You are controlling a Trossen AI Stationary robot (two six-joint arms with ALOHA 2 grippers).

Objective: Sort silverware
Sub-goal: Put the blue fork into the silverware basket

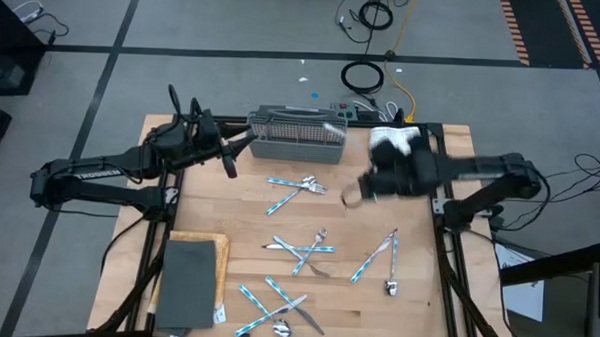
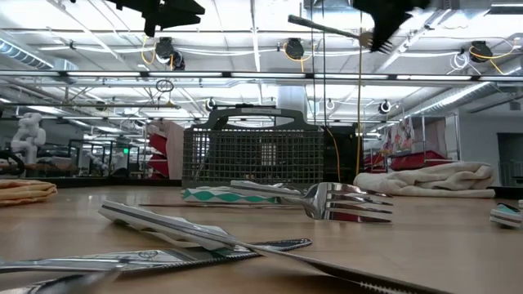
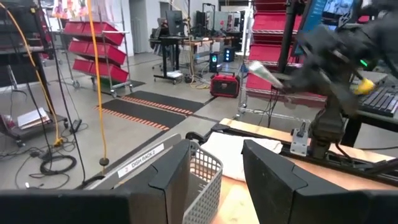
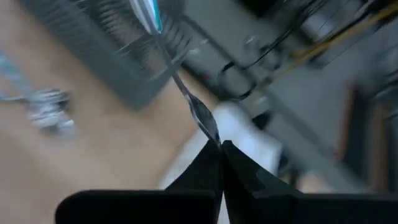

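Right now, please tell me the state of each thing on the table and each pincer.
Right pincer: shut on a utensil, raised above the table.
Utensil: held by its metal end.
Left pincer: open, empty, beside the mesh basket.
Remaining silverware: lying scattered, unsorted.
White towel: crumpled.

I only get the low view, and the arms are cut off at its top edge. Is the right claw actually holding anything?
Observer: Yes. The right wrist view shows the right claw shut on the metal end of a piece of silverware, with its blue patterned handle pointing away from the claw.
Operator: Where is it over the table?
Observer: From above, it hangs over the near edge of the white towel and to the right of the grey mesh basket.
Operator: And the left claw?
Observer: The left claw is open and empty, hovering at a corner of the basket.
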